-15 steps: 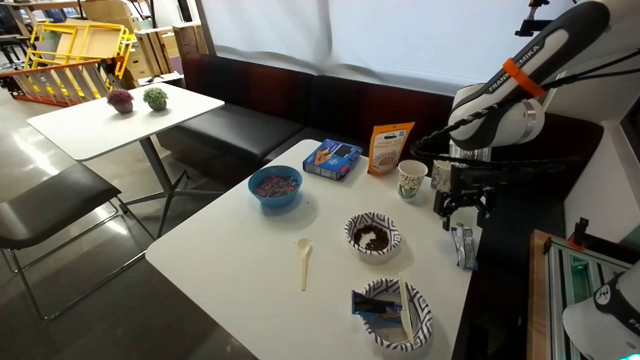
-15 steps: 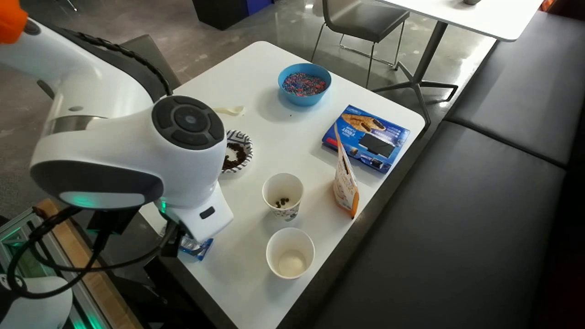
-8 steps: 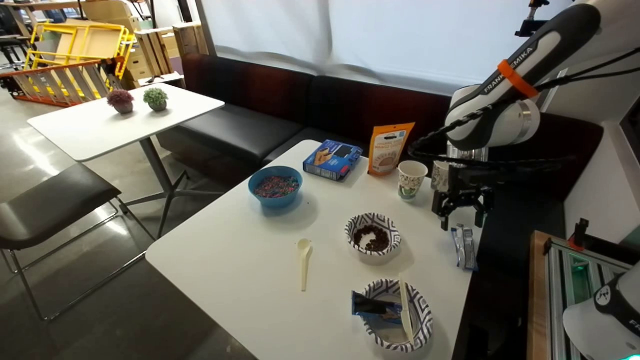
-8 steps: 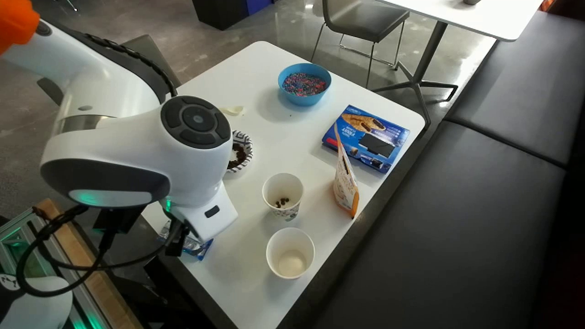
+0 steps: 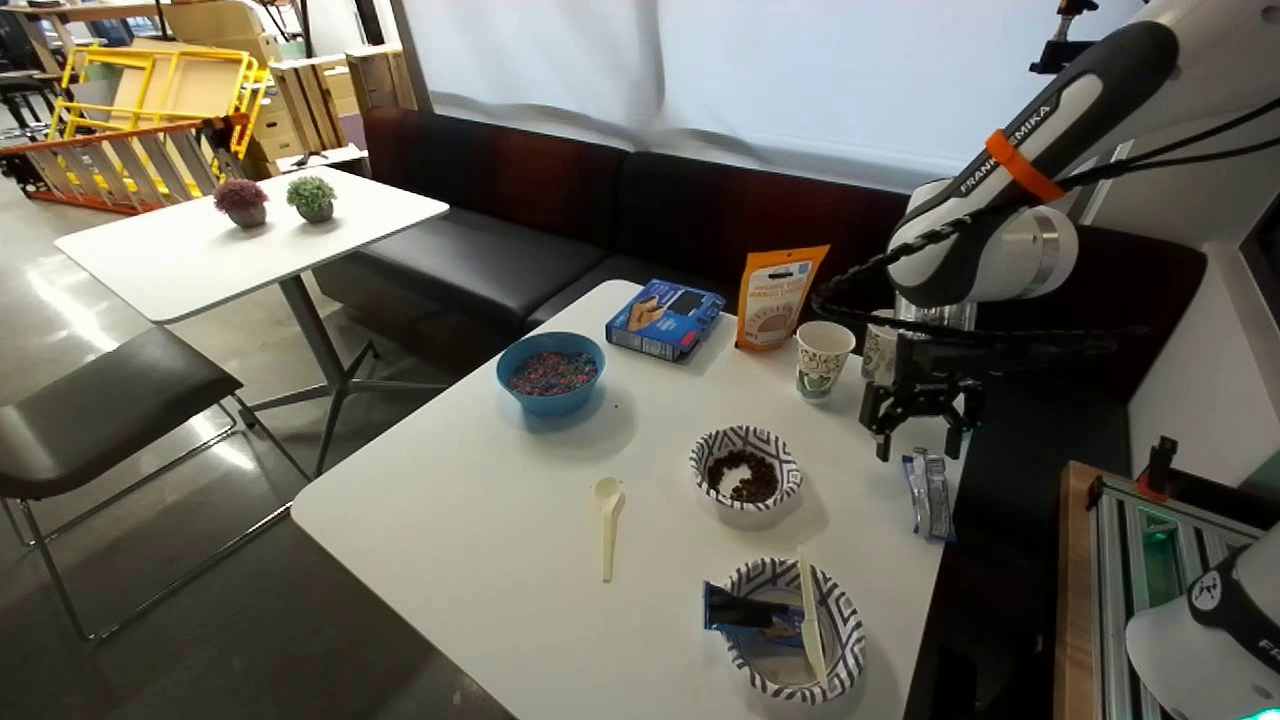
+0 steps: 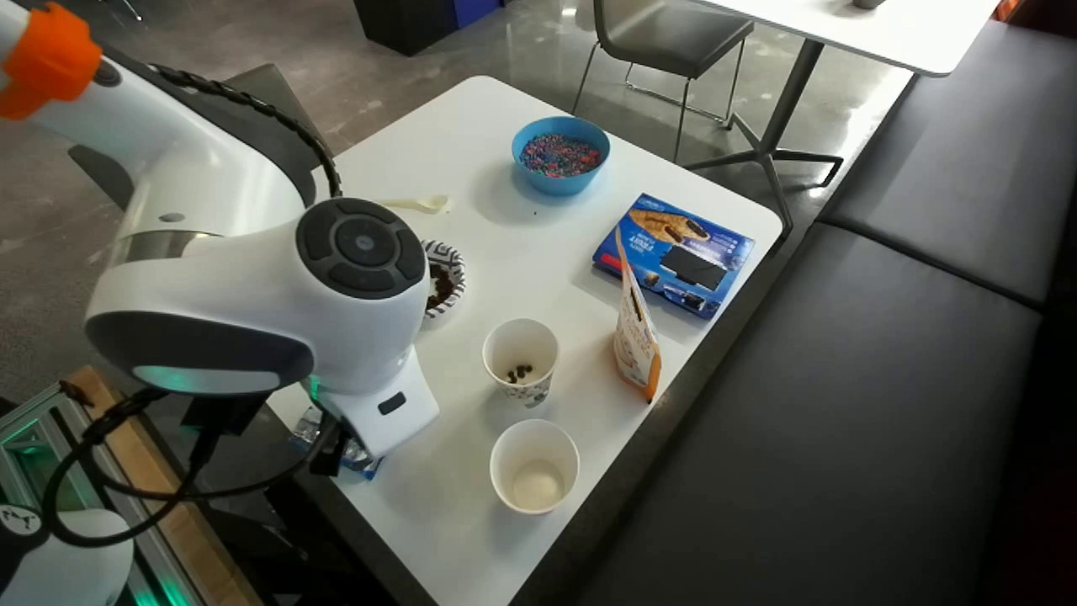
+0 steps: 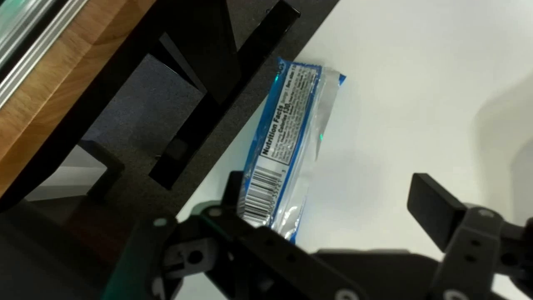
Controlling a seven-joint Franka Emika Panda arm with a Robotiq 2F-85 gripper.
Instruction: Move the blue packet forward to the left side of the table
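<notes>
The blue packet [image 5: 930, 500] is narrow, blue and silvery, and lies flat near the edge of the white table [image 5: 500, 520]. In an exterior view the packet [image 6: 362, 463] is partly hidden behind the arm. In the wrist view the packet [image 7: 287, 121] shows its label and barcode. My gripper [image 5: 918, 448] is open and empty, above the table by the packet's far end. In the wrist view the gripper [image 7: 329, 196] has its left finger over the packet's near end, covering part of it. Its right finger is over bare table. I cannot tell if the left finger touches the packet.
Two paper cups [image 6: 522, 358] stand near the gripper. A patterned bowl [image 5: 745, 468] holds dark bits. Another patterned bowl [image 5: 790, 670] holds a dark blue wrapper and a spoon. A blue bowl [image 5: 550, 390], blue box [image 5: 663, 318], orange pouch [image 5: 778, 297] and spoon [image 5: 607, 525] are farther off.
The arm and open gripper have shifted slightly inward over the table, to the left in an exterior view. The packet and the other objects have not moved.
</notes>
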